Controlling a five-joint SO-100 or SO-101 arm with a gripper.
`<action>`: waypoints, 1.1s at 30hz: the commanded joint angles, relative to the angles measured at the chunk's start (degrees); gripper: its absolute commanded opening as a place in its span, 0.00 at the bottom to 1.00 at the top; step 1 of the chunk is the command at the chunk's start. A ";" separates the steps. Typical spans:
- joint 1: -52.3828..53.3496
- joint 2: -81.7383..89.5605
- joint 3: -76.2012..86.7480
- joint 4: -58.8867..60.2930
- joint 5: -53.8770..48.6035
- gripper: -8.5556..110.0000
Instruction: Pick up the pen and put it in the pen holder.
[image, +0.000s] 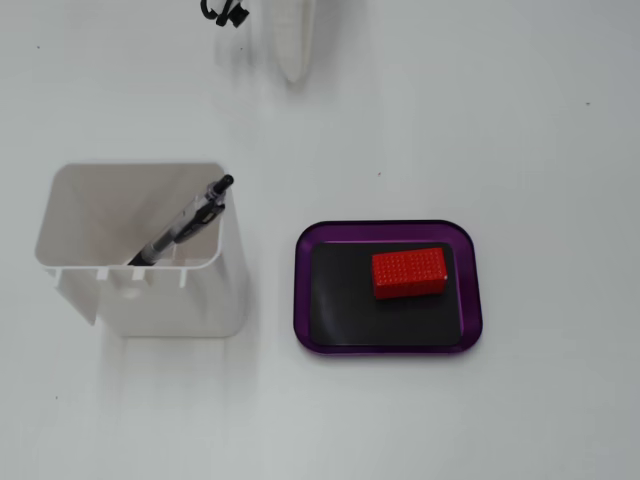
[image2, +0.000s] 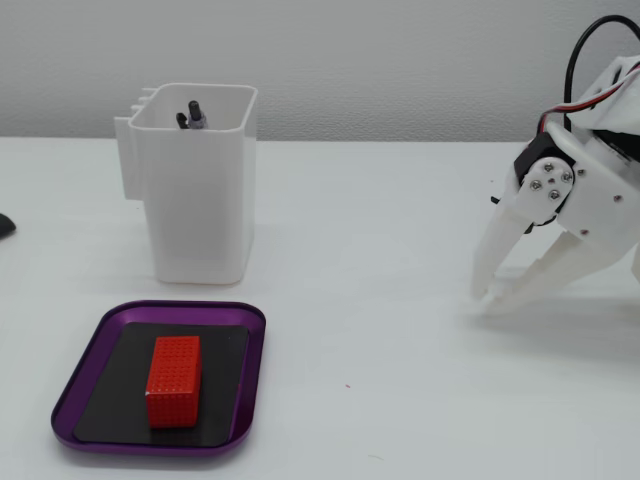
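One pen (image: 186, 224) slanted inside holder (image2: 198, 200) | gripper (image2: 486, 299) empty, fingers slightly apart, tips at table (image2: 400, 250) | red block (image: 409, 273) on tray (image: 470, 330)

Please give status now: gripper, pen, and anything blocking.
Gripper empty, fingertips nearly closed, low over the table, far from holder. Pen leaning inside the pen holder. Nothing in the way; red block sits in purple tray.
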 joint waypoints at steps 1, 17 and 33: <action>-0.35 4.92 2.11 1.23 -1.58 0.07; -0.09 4.22 2.37 0.70 -1.41 0.07; -0.09 4.22 2.37 0.70 -1.41 0.07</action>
